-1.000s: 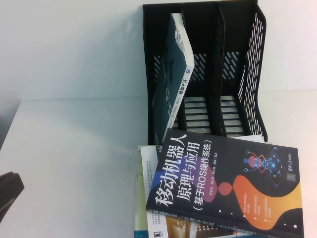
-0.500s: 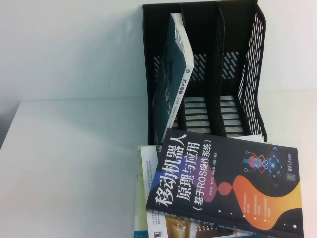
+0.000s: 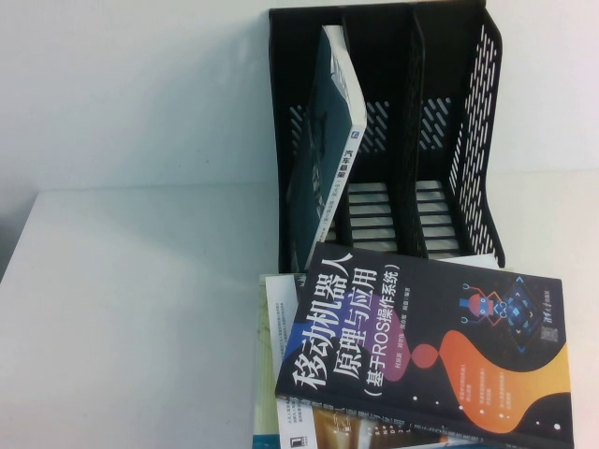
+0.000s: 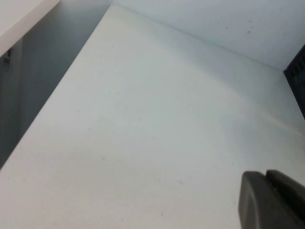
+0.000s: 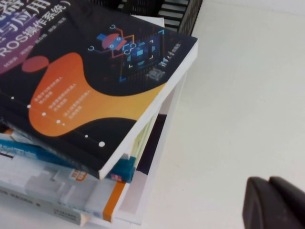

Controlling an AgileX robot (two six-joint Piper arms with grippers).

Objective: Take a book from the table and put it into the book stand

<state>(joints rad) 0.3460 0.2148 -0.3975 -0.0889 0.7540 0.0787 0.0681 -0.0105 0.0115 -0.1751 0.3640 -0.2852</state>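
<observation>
The book (image 3: 323,159), teal back facing left with a white spine, stands leaning in the left compartment of the black book stand (image 3: 468,140) at the back of the white table (image 3: 140,309). No gripper touches it, and neither gripper shows in the high view. My left gripper (image 4: 269,179) is shut and empty over bare table (image 4: 143,119), with an edge of the stand (image 4: 298,76) far off. My right gripper (image 5: 270,183) is shut and empty over the table, beside the book pile.
A black-and-orange robot book (image 3: 430,355) tops a pile of several books in front of the stand; it also shows in the right wrist view (image 5: 95,71). The stand's middle and right compartments hold nothing. The table's left edge (image 4: 52,95) drops off.
The left gripper, seen at the lower left of the high view one second ago, has drawn back out of that view. The book and the pile have not moved.
</observation>
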